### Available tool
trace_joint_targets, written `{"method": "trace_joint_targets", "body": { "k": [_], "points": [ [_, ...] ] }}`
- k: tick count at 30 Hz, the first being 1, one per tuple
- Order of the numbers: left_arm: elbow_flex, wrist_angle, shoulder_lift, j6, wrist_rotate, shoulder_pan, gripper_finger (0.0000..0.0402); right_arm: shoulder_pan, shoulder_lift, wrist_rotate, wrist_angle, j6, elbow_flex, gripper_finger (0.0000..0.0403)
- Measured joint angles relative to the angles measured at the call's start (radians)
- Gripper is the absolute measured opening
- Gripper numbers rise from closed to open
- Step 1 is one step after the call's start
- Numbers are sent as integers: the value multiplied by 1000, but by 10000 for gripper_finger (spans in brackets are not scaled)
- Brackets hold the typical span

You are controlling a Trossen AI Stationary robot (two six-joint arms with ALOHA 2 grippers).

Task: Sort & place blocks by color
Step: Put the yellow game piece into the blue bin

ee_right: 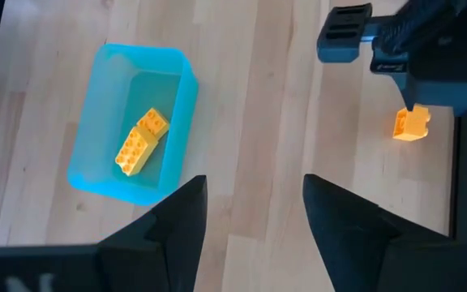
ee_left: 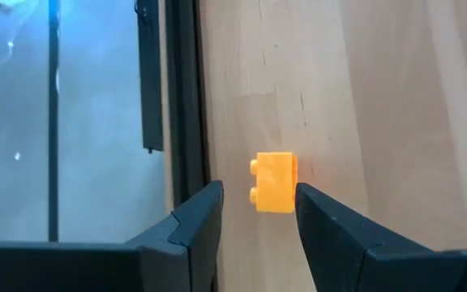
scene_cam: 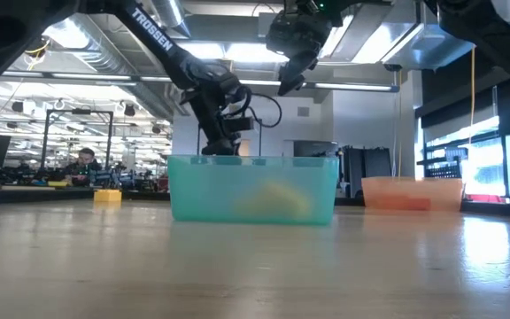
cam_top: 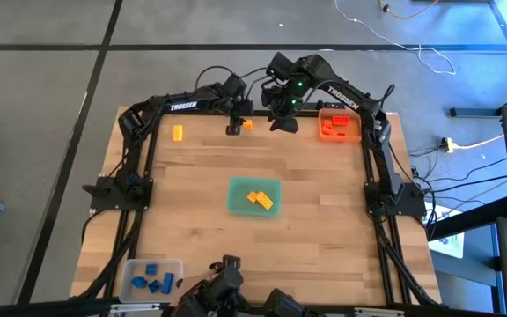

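Note:
A yellow-orange block [ee_left: 276,182] lies on the wood by the table's far edge [cam_top: 247,124]. My left gripper [ee_left: 258,196] is open and points down at it, one finger on each side; I see no touch. It hangs just above the block in the right wrist view [ee_right: 412,123]. My right gripper [ee_right: 254,212] is open, holds nothing and hangs high over the far middle of the table [cam_top: 284,113]. A second yellow block [cam_top: 177,132] lies at the far left. The green tray [cam_top: 236,198] at mid-table holds yellow blocks [ee_right: 140,142].
The orange tray [cam_top: 356,132] with red blocks stands at the far right corner. The clear tray [cam_top: 130,283] with blue blocks stands at the near left. Bare wood lies around the green tray. The table's dark frame [ee_left: 181,105] runs just beyond the block.

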Motion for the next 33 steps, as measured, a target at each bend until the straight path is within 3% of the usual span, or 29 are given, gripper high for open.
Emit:
{"method": "trace_joint_targets", "body": {
  "k": [7,18,26,30,33],
  "points": [
    [0,-8,9,-135,-55,-15,149,0,0,0,0,-2,0,205],
    [0,4,9,-111,-156,-55,149,0,0,0,0,-2,0,205],
    [0,5,9,40,-69,-41,149,0,0,0,0,-2,0,205],
    [0,5,9,53,38,-17,149,0,0,0,0,-1,0,205],
    [0,5,9,54,52,1,149,0,0,-7,0,0,0,205]
  ]
}}
